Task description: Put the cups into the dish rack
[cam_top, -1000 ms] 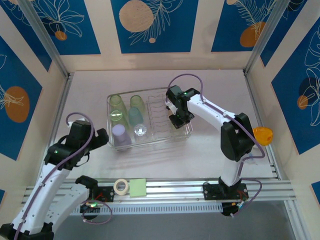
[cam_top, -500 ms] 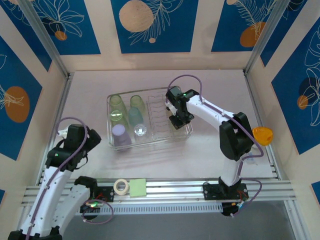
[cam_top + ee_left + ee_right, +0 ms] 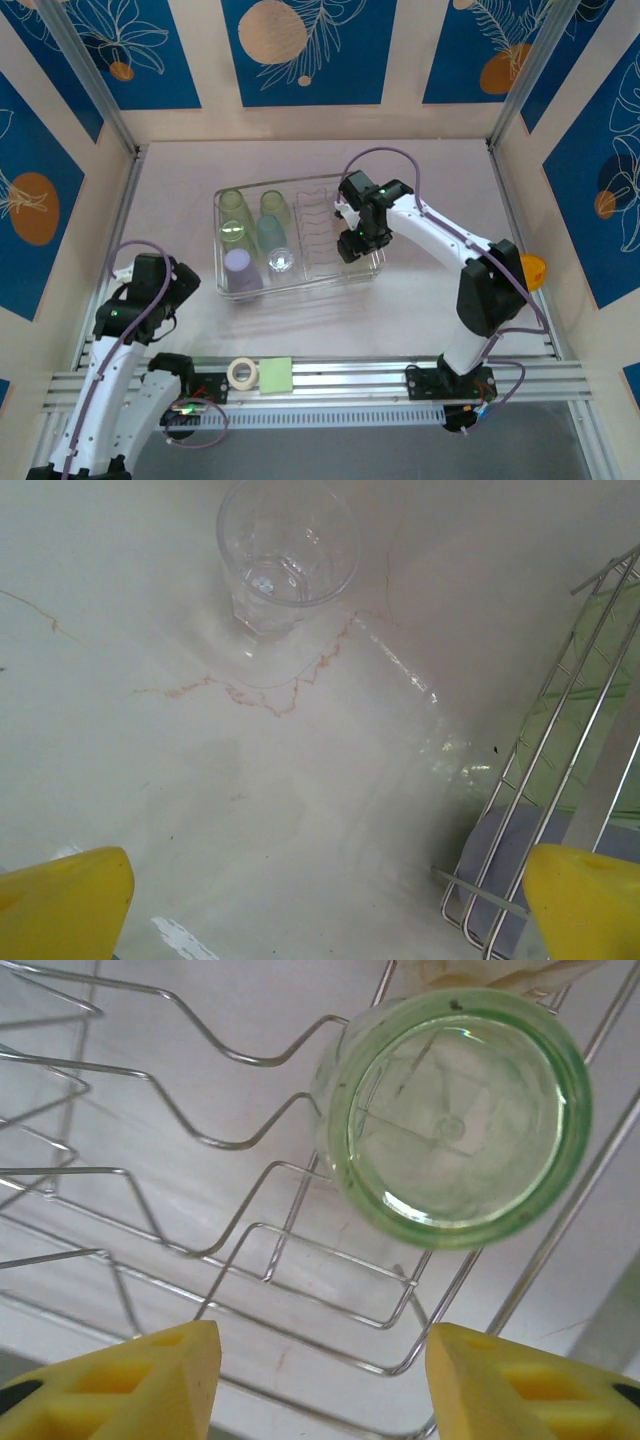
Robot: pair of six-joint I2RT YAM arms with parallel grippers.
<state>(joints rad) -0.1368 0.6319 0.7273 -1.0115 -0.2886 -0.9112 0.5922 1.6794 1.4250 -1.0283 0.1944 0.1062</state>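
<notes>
Your right pincer (image 3: pixel 322 1350) hangs over the right end of the dish rack (image 3: pixel 315 225), near the centre of the top view. Its yellow fingers are spread wide and grip nothing. Just beyond them, in the upper right of the right wrist view, a green cup (image 3: pixel 455 1120) sits inside the rack's end corner, beside the last wire dividers and clear of both fingers. I judge that cup delivered, so this arm's step is the release and the lift away. Raise it straight up before you swing, since the dividers stand close beside the fingers and could snag them. The left half of the rack holds more cups, among them a lavender cup (image 3: pixel 241 270) at the front and a teal cup (image 3: pixel 270 234) behind it. Your left pincer (image 3: pixel 325 880) is likewise open and empty, well above the bench (image 3: pixel 330 320) at the lower left of the top view. Ahead of it, at the top centre of the left wrist view, a clear cup (image 3: pixel 288 550) stands upright on the bench, well apart from the fingers, with the rack's wire wall at the right edge of that view. That cup looks like the next one to load. Bring the left pincer forward until the fingers straddle it, close gently because the thin plastic may flex or slip, then lift it over the rack wall. The orange dome (image 3: pixel 530 270) at the right edge is not a cup, so leave it.
</notes>
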